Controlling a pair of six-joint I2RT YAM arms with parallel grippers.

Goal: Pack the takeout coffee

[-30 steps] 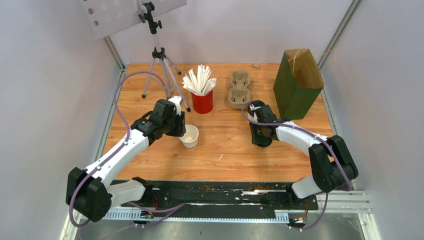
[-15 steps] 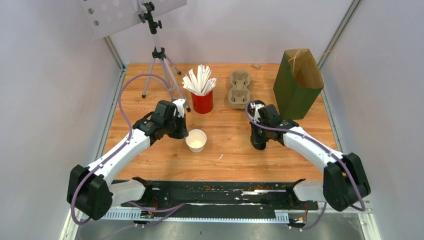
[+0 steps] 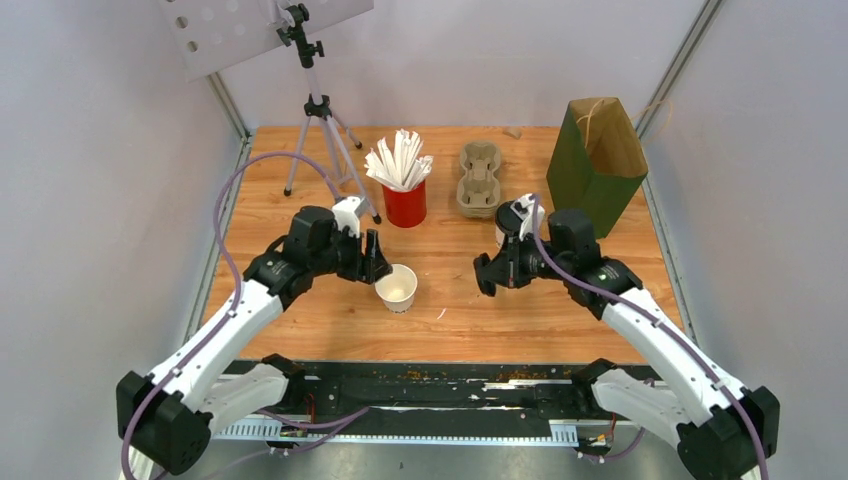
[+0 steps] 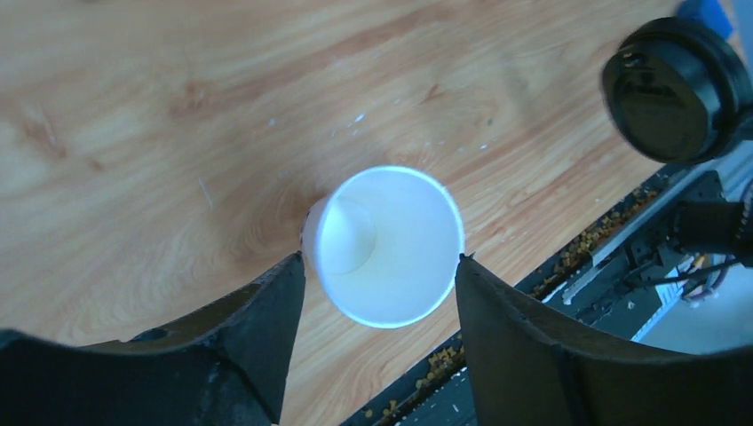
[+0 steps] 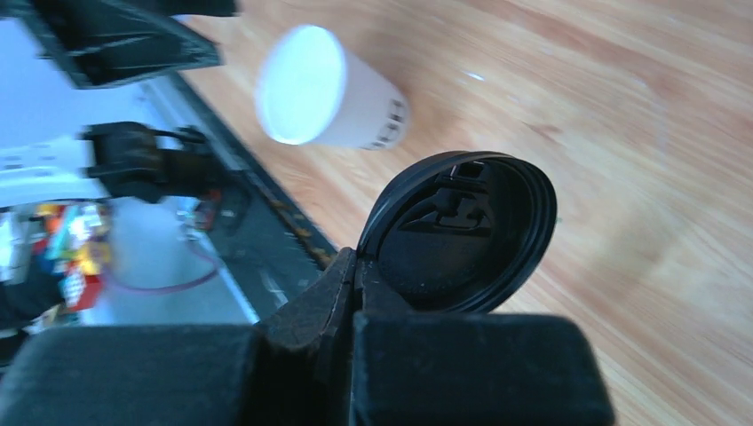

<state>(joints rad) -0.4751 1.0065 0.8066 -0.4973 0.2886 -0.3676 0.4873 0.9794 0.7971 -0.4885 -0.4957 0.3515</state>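
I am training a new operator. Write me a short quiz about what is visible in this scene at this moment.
1. True or false: the white cup between the fingers of the left end effector has a lid on.
2. What does the right end effector grip? A) a spoon B) the black lid C) a napkin
3. Fill in: the container that holds the white straws is coloured ___.
Key: 1 false; 2 B; 3 red.
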